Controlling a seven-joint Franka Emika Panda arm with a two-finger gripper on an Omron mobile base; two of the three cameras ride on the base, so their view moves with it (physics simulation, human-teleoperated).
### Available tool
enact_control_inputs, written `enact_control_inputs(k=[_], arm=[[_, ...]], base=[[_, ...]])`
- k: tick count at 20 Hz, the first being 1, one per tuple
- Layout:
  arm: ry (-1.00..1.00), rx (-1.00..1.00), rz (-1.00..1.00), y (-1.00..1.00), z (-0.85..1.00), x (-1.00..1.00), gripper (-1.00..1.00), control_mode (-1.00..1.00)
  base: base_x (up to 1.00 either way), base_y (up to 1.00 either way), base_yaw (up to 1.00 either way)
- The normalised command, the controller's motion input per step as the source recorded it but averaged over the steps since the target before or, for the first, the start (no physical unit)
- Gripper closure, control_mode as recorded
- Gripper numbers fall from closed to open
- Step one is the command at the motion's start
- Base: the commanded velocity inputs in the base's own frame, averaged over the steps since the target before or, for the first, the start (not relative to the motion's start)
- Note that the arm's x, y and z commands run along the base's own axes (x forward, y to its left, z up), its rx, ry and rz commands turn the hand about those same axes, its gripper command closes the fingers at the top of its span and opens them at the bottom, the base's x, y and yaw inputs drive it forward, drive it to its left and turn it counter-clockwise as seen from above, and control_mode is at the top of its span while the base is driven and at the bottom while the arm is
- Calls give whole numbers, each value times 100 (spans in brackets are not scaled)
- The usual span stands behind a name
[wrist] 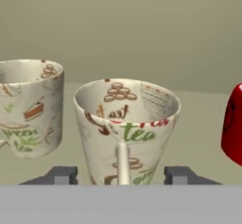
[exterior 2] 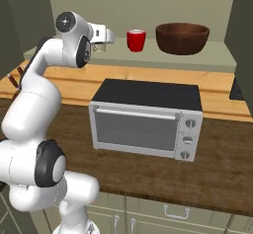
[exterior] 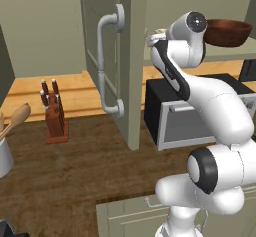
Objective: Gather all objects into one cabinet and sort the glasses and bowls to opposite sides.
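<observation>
You had the gripper [wrist: 121,176] up at the cabinet shelf [exterior 2: 148,60], jaws spread either side of the nearer cream mug [wrist: 125,128], its handle facing the camera between the two tips. Whether the pads touched the mug walls, I couldn't tell from the hand view.

A second mug [wrist: 29,107] sat just beside it, to its left in the hand view, and the red cup [exterior 2: 136,40] stood on the other side with a clear gap. The dark bowl [exterior 2: 182,38] sat further along the shelf past the red cup.

That layout made sense: cups bunched toward the door [exterior: 107,56] end, bowl kept to the far end, so the sides were already splitting. My read: the mug was either just set down or about to be nudged. The microwave [exterior 2: 146,122] sat on the surface below.
</observation>
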Motion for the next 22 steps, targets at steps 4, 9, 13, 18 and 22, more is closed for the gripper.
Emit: enact_control_inputs(k=[4,9,13,18,22], arm=[[-2,0,0,0,0,-51,-100,-100],[-11,0,0,-6,0,-100,-100,-100],[-18,1,0,-47,0,-100,-100,-100],[-19,6,0,-55,0,-100,-100,-100],[-12,5,0,-76,-10,-100,-100,-100]], base=[[0,0,0],[0,0,0],[0,0,0],[0,0,0],[0,0,0]])
